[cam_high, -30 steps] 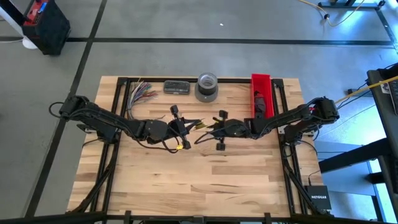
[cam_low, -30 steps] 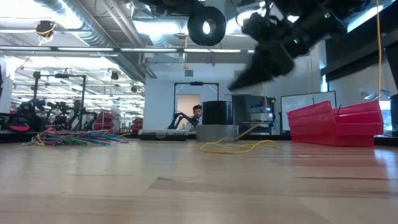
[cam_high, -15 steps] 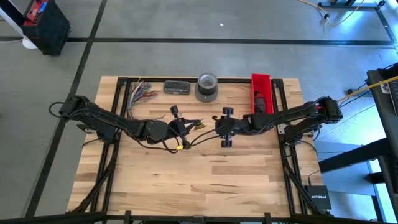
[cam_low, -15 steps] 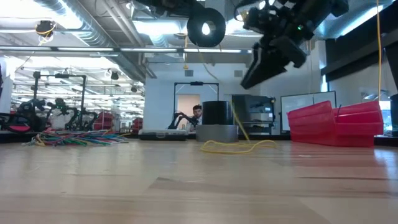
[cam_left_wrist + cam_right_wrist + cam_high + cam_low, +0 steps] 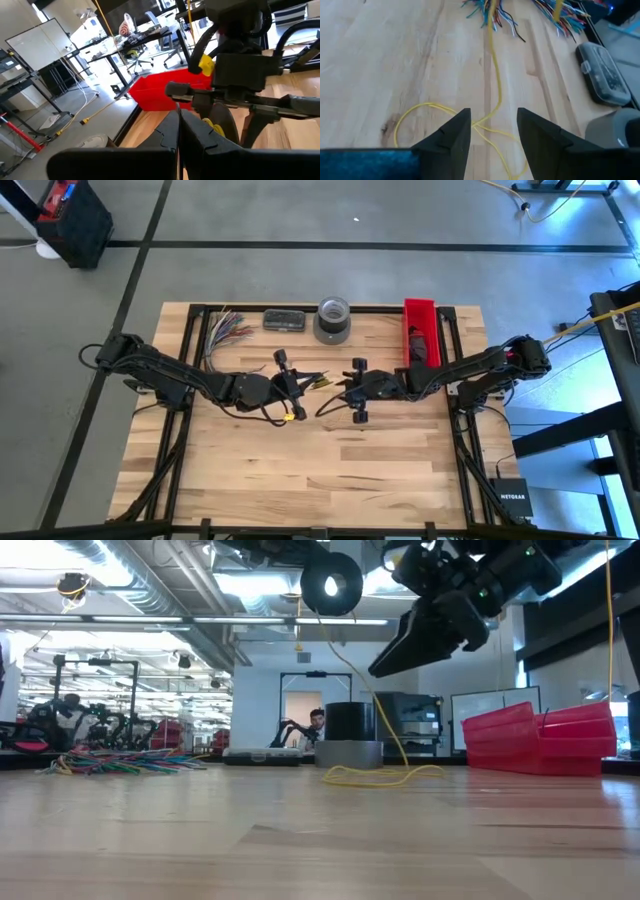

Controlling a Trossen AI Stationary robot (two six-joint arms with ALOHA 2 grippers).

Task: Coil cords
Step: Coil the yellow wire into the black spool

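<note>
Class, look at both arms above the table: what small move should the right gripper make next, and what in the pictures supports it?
Probably lower and close on the yellow cord. The right gripper is open, its fingers astride the strand, which runs up to the shut left gripper, with slack looped on the table.

Left end effector (image 5: pixel 296 384) pinched closed, right end effector (image 5: pixel 490 131) parted, both mid-table.

"NETGEAR" (faint) on the black box (image 5: pixel 513 498) beside the table.
</note>
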